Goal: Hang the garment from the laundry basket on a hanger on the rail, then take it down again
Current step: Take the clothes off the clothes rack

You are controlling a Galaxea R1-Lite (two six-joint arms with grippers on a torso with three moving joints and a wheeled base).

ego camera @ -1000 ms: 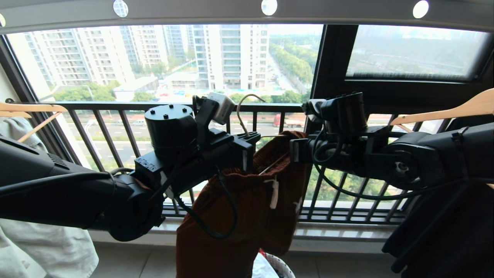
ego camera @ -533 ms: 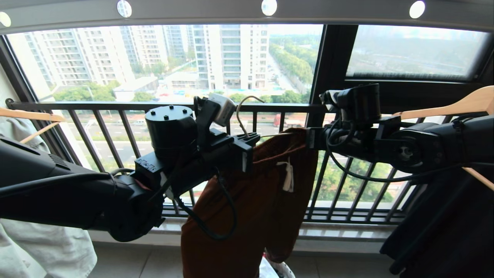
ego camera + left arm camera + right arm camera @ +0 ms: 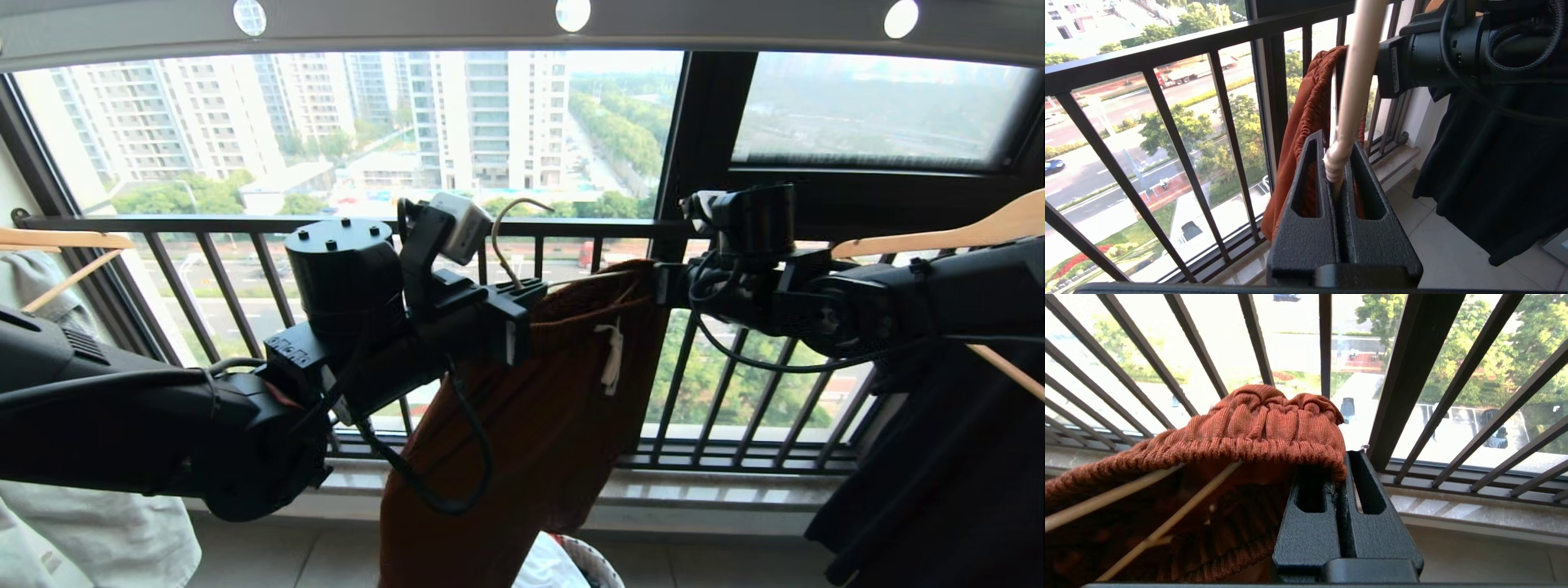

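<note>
Nearest the camera, the left gripper point(image 3: 1338, 163) was closed tight on the neck of the cream wire hanger point(image 3: 1356, 77), its hook point(image 3: 510, 220) standing free well below the rail point(image 3: 522, 28). The rust-brown shorts point(image 3: 531, 425) were draped from the hanger between the two arms, above the laundry basket point(image 3: 592, 563). Beyond, the right gripper point(image 3: 1342, 473) was pinched shut on the ribbed waistband point(image 3: 1257, 428), with the hanger's thin arms seen under the fabric. A likely fault was judged to be the waistband slipping off the hanger end if the right gripper pulled sideways; a tilted neck could also let the shorts slide off. Farthest, the black railing point(image 3: 269, 278) was seen.
</note>
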